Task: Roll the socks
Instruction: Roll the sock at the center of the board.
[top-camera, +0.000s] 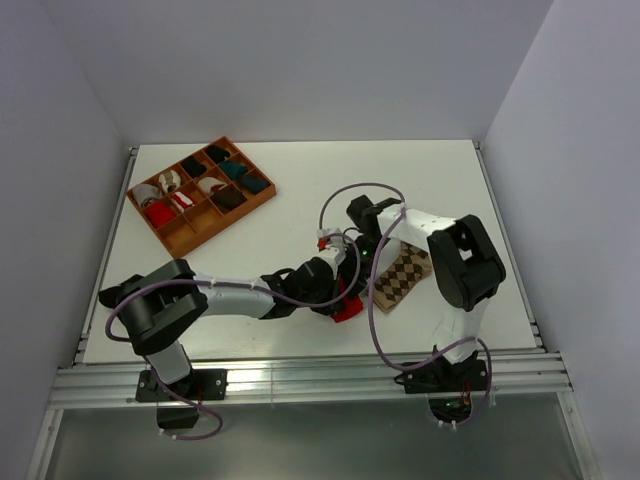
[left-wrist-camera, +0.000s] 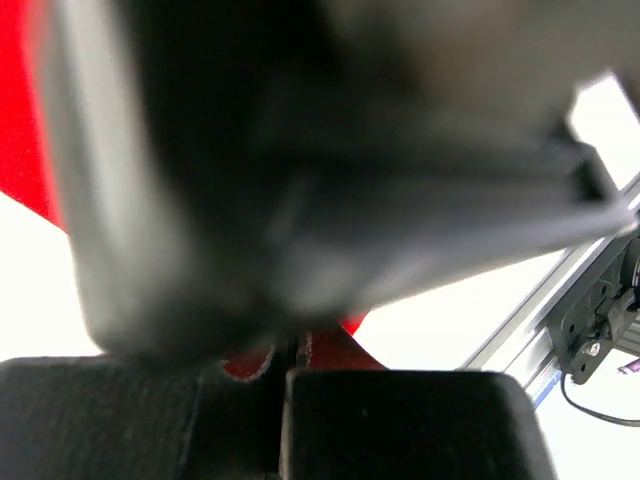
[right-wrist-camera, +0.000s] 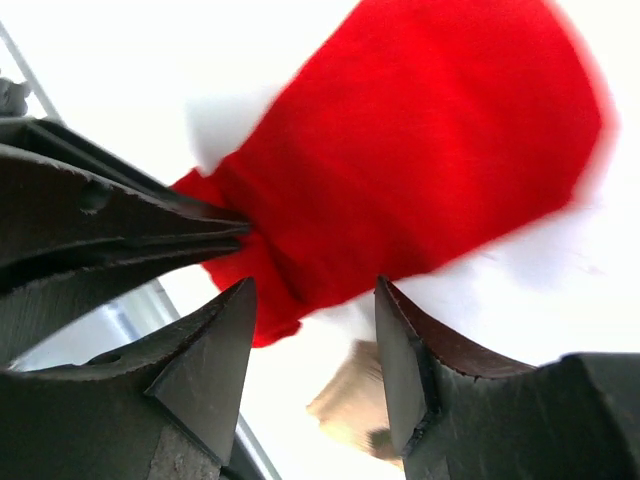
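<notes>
The bright red sock (top-camera: 347, 305) lies on the white table near the front middle; its patch does not show. My left gripper (top-camera: 340, 290) is shut on one end of it; red fabric shows between the closed fingers in the left wrist view (left-wrist-camera: 285, 370). In the right wrist view the red sock (right-wrist-camera: 420, 150) stretches away from the left gripper's pinching tips (right-wrist-camera: 230, 232). My right gripper (right-wrist-camera: 312, 300) is open and empty, just above the sock's pinched end (top-camera: 357, 258). The tan-and-brown argyle sock (top-camera: 402, 277) lies flat to the right, and its blurred edge shows in the right wrist view (right-wrist-camera: 350, 405).
An orange-brown compartment tray (top-camera: 226, 224) with several sock rolls stands at the back left. An aluminium rail (top-camera: 300, 375) runs along the table's near edge. White walls enclose the table. The right arm's black body blurs most of the left wrist view.
</notes>
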